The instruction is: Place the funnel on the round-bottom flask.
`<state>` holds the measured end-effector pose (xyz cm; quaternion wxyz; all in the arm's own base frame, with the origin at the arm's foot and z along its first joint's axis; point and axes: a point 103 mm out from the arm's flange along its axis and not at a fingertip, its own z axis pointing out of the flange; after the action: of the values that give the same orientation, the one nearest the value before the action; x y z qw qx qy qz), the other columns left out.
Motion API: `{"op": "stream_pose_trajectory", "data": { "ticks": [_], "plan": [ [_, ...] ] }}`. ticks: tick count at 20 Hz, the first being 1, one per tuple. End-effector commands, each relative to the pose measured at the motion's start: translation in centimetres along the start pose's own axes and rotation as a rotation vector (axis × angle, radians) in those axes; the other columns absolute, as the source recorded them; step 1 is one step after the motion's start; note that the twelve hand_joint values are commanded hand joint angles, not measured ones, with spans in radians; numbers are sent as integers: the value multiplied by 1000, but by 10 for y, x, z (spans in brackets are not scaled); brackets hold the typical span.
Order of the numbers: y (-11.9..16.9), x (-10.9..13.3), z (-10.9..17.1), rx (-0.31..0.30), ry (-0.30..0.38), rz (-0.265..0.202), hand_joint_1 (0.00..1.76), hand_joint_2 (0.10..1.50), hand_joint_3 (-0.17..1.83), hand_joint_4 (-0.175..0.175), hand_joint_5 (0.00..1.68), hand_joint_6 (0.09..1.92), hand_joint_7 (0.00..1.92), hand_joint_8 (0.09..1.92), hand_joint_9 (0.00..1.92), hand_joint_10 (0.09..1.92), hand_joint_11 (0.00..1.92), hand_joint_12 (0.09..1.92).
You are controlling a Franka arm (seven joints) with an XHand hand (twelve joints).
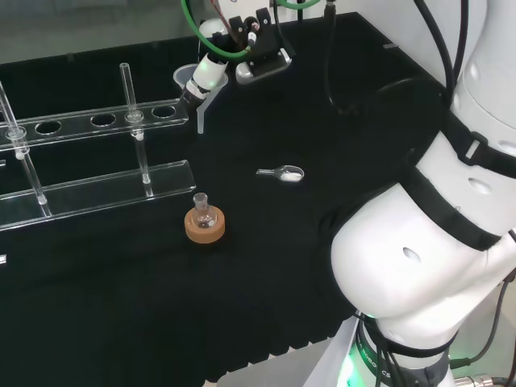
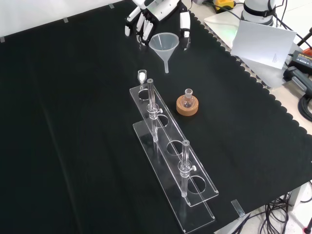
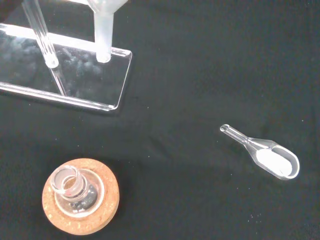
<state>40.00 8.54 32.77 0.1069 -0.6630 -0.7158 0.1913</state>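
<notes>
A clear plastic funnel [image 2: 164,45] hangs upright above the cloth, its stem pointing down, with the hand [image 2: 158,6] curled round its rim. In the head view the funnel [image 1: 193,87] is at the back, beside the hand [image 1: 211,71]. A small round-bottom flask [image 1: 201,211] stands on a cork ring [image 1: 205,229] nearer the middle, well apart from the funnel. The front view shows the flask [image 2: 188,97] below and right of the funnel. From the wrist, the funnel's stem [image 3: 103,30] is seen close up, and the flask [image 3: 72,186] shows its open neck.
A clear test-tube rack [image 2: 170,151] with two upright tubes runs along the cloth, its end close under the funnel; its base plate [image 3: 75,82] is seen from the wrist. A small clear scoop [image 1: 284,172] with white powder lies beyond the flask.
</notes>
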Motion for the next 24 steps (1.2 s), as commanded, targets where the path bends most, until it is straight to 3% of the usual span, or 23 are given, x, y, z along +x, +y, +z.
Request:
{"op": "stream_pose_trajectory", "data": {
  "ticks": [1, 8, 10, 19, 21, 24],
  "plan": [
    [-4, 7, 5, -3, 16, 30, 815, 762, 22, 16, 813, 229, 1167, 371, 632, 412, 0, 815],
    [-11, 15, 18, 9, 39, 69, 820, 766, 25, 15, 804, 238, 1162, 367, 632, 411, 0, 823],
    [-12, 15, 22, 6, 38, 61, 822, 766, 25, 15, 803, 240, 1162, 367, 632, 411, 0, 825],
    [-21, 8, 50, -2, -26, -77, 826, 769, 27, 14, 799, 250, 1162, 367, 633, 411, 0, 832],
    [-27, 8, 55, -1, -41, -82, 828, 769, 30, 14, 788, 274, 1161, 366, 634, 409, 0, 855],
    [-32, 14, 63, 5, -29, -45, 830, 769, 31, 14, 782, 288, 1161, 366, 635, 409, 0, 865]
  ]
}}
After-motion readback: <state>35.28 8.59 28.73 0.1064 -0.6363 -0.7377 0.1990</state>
